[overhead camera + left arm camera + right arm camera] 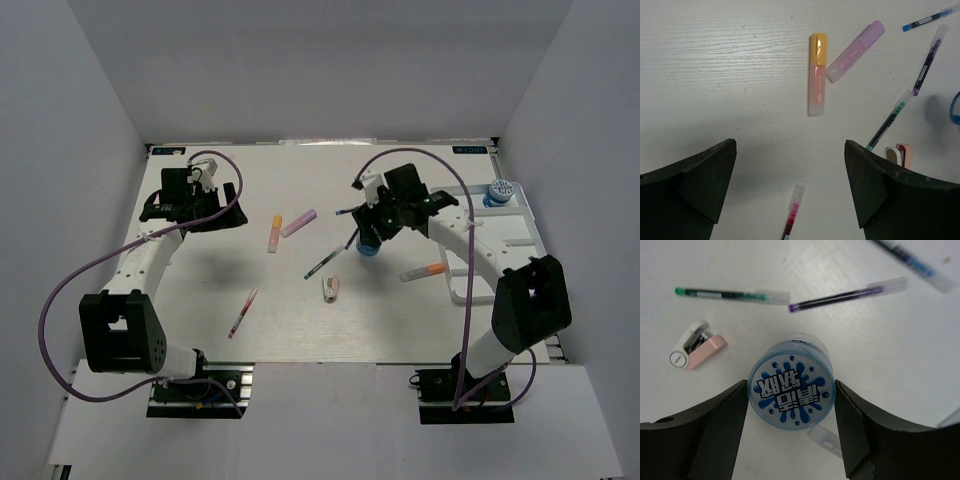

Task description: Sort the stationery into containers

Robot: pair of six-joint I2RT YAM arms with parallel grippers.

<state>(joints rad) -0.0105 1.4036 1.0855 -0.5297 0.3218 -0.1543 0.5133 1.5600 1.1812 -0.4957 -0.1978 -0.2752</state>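
My right gripper [368, 238] [791, 392] is shut on a round jar with a blue splash lid [791, 385] [367, 246], one finger against each side, at the table's middle right. Around it lie a green pen [730, 294] [322, 264], a purple pen [845, 297], a blue pen [912, 262] and a pink-white stapler. My left gripper [215, 212] [790, 190] is open over bare table, with a red pen [792, 212] [242, 312] below it. Ahead of it lie a yellow-orange highlighter [817, 75] [274, 233] and a pink-purple highlighter [855, 51] [298, 222]. An orange highlighter [424, 271] lies beside the white tray [522, 238].
The white tray sits at the right edge, partly behind my right arm, with a second blue-lidded jar [500, 190] at its far end. The orange highlighter's clear barrel shows under the held jar. White walls close in the table on three sides.
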